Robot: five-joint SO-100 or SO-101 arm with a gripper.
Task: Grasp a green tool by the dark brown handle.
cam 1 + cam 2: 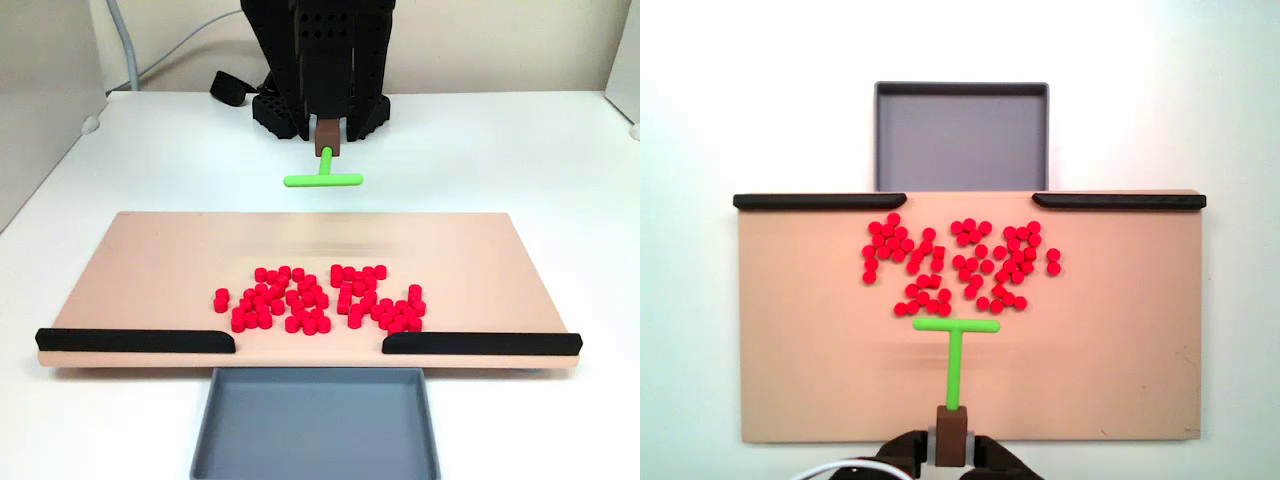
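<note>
matte black perforated gripper (327, 135) clamped on the blocky dark brown handle (952, 436), smooth green t-shaped tool (955, 350) raised above the tan board (800, 380), glossy red cylinders (960, 265) clustered before the grey tray (960, 135)

You see a smooth matt tan board (790, 380), matt grey plastic tray (960, 140), glossy red plastic cylinders (960, 265), a plastic-looking green tool (955, 365) with matt dark brown handle (951, 435), white smooth tabletop (500, 150).

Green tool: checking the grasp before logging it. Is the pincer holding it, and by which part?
Yes: the pincer holds the green tool by its dark brown handle.
</note>
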